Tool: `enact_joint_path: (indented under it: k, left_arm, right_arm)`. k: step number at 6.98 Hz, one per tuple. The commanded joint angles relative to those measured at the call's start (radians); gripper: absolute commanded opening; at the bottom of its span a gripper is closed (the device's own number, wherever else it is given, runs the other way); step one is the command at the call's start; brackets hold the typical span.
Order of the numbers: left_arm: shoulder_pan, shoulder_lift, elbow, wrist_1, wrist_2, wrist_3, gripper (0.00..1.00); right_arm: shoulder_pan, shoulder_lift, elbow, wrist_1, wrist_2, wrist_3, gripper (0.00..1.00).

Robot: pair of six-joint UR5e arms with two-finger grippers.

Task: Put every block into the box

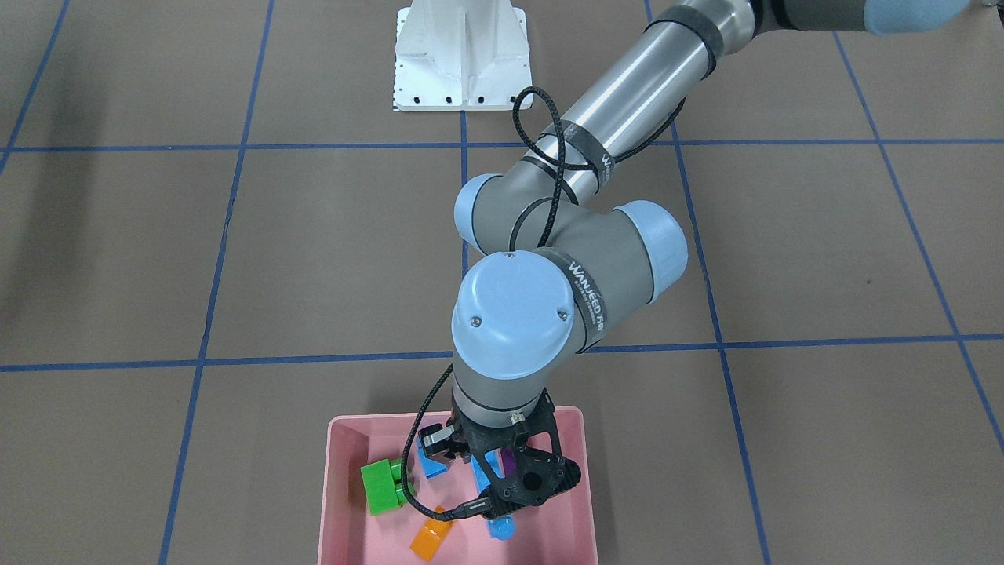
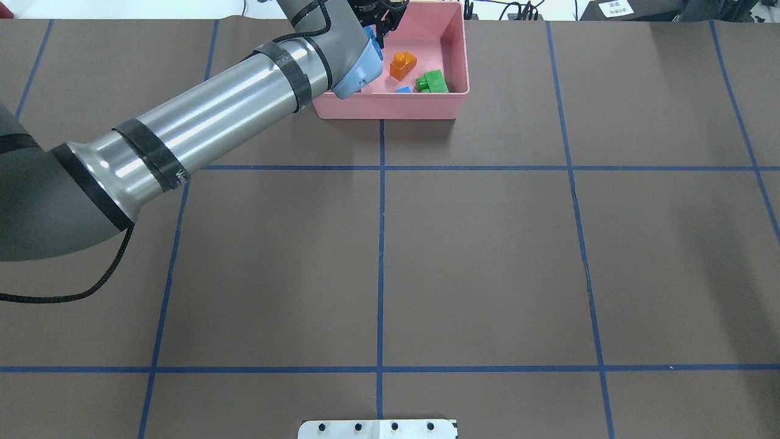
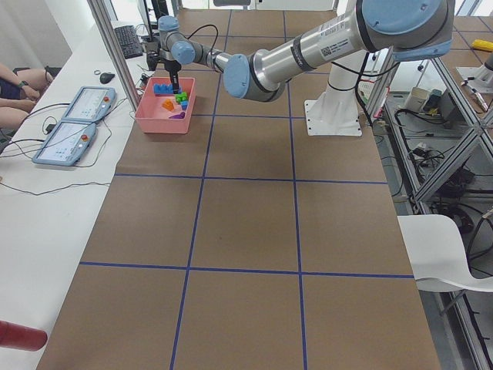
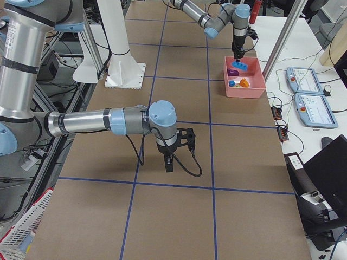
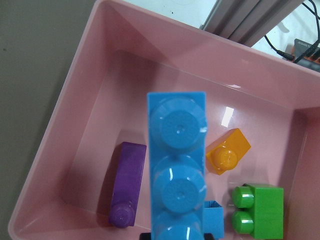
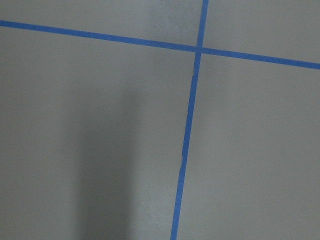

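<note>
Left wrist-mounted view: the left end effector (image 1: 510,480) grips the long blue brick (image 5: 177,165) over the pink box (image 5: 75,100). The purple brick (image 5: 127,185) lies at its 9 o'clock, the orange brick (image 5: 227,157) at 3, and the green brick (image 5: 260,210) and small blue brick (image 5: 213,217) at 5. This appears to be the last brick, and release needs only parted jaws. The right end effector (image 4: 169,166) hangs over the desk (image 4: 179,216); whether it is wide or narrow cannot be told.

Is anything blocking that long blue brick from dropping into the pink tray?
Nothing visible does. The long blue brick hangs over the pink tray, between the purple brick and orange brick; the floor right under it is hidden.
</note>
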Motion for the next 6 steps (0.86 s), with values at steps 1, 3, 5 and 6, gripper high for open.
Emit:
enact_joint_path:
  k: [1, 3, 5, 6]
  left_arm:
    - [-0.001, -0.001, 0.001, -0.007, -0.029, 0.006, 1.00]
    - [-0.008, 0.016, -0.099, 0.005, -0.067, 0.059, 1.00]
    - [-0.042, 0.216, -0.410, 0.153, -0.138, 0.157, 1.00]
    - [-0.043, 0.326, -0.611, 0.344, -0.136, 0.309, 1.00]
  right_arm:
    - [0.000, 0.000, 0.000, 0.000, 0.000, 0.000, 1.00]
    - [0.000, 0.000, 0.000, 0.002, 0.002, 0.000, 1.00]
    - [0.000, 0.000, 0.000, 0.002, 0.002, 0.000, 1.00]
    - [0.000, 0.000, 0.000, 0.002, 0.002, 0.000, 1.00]
